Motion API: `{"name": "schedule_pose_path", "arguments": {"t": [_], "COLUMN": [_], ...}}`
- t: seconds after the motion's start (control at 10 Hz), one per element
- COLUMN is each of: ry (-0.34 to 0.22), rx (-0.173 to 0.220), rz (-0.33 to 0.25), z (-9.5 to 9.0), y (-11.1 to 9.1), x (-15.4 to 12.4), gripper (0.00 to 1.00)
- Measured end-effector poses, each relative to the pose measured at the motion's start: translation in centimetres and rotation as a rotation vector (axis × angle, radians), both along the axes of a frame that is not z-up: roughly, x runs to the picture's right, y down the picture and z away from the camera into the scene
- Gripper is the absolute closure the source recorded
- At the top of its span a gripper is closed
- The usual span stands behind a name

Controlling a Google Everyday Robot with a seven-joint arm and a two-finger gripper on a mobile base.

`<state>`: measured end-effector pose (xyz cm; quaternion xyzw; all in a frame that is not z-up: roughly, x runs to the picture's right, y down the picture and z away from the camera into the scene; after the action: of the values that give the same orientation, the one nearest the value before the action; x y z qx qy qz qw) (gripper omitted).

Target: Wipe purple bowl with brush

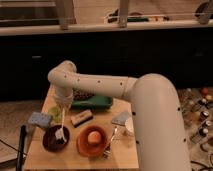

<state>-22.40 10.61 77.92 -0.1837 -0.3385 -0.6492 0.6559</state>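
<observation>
The purple bowl (54, 139) sits at the front left of the wooden table (75, 159). The brush (62, 127) stands nearly upright in it, its pale handle running up to my gripper (63, 107) and its whitish head down inside the bowl on the right side. My gripper hangs directly above the bowl, shut on the top of the brush handle. The white arm reaches in from the right and bends down at the elbow (64, 76).
An orange bowl (93, 140) holding a round orange thing stands right of the purple bowl. A tan block (81, 118), green tray (93, 103), blue sponge (39, 120), fork (110, 143), grey cloth (121, 118) and white cup (130, 126) share the table.
</observation>
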Motion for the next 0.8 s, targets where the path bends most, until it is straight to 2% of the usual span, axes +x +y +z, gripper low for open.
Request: {"name": "schedule_pose_path", "arguments": {"t": [0.2, 0.3, 0.6, 0.8], "ry": [-0.015, -0.041, -0.101, -0.118], "rx": [0.015, 0.018, -0.011, -0.029], "rz": [-0.018, -0.031, -0.048, -0.044], "z": [0.4, 0.4, 0.2, -0.1], "y": [-1.3, -1.6, -0.5, 0.5], "x": [-1.1, -2.4, -4.0, -4.1], "gripper": [1.00, 1.00, 1.00, 1.00]}}
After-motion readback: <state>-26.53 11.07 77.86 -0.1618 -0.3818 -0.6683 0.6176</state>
